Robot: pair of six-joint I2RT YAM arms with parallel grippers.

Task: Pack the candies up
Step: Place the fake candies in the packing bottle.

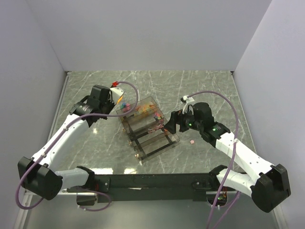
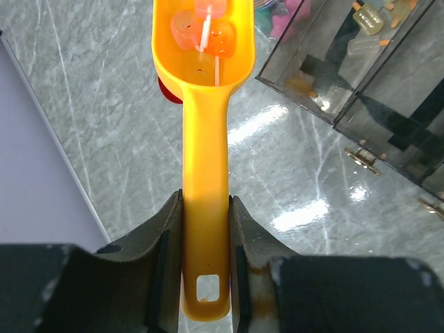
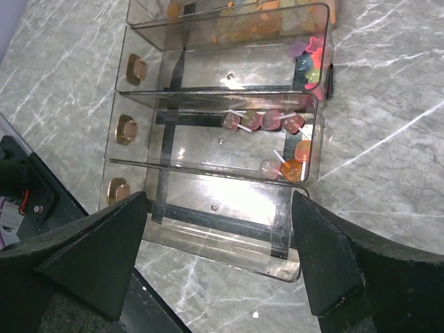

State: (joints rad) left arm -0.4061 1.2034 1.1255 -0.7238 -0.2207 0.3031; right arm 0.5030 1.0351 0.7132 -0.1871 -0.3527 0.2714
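My left gripper (image 2: 205,208) is shut on the handle of a yellow scoop (image 2: 205,139), and a few pink and orange candies (image 2: 208,35) lie in its bowl. In the top view the left gripper (image 1: 110,98) holds the scoop (image 1: 117,99) just left of a clear four-compartment box (image 1: 159,145). More candies (image 3: 277,123) lie in the box's middle compartments, and others (image 3: 309,59) in the far one. My right gripper (image 3: 218,229) hangs open over the box's near compartment (image 3: 208,173), touching nothing. The top view shows the right gripper (image 1: 170,125) at the box's right side.
A flat red lid (image 2: 168,94) lies on the marble table under the scoop's bowl. One pink candy (image 1: 192,141) sits loose on the table right of the box. The black base rail (image 1: 152,181) runs along the near edge. White walls enclose the table.
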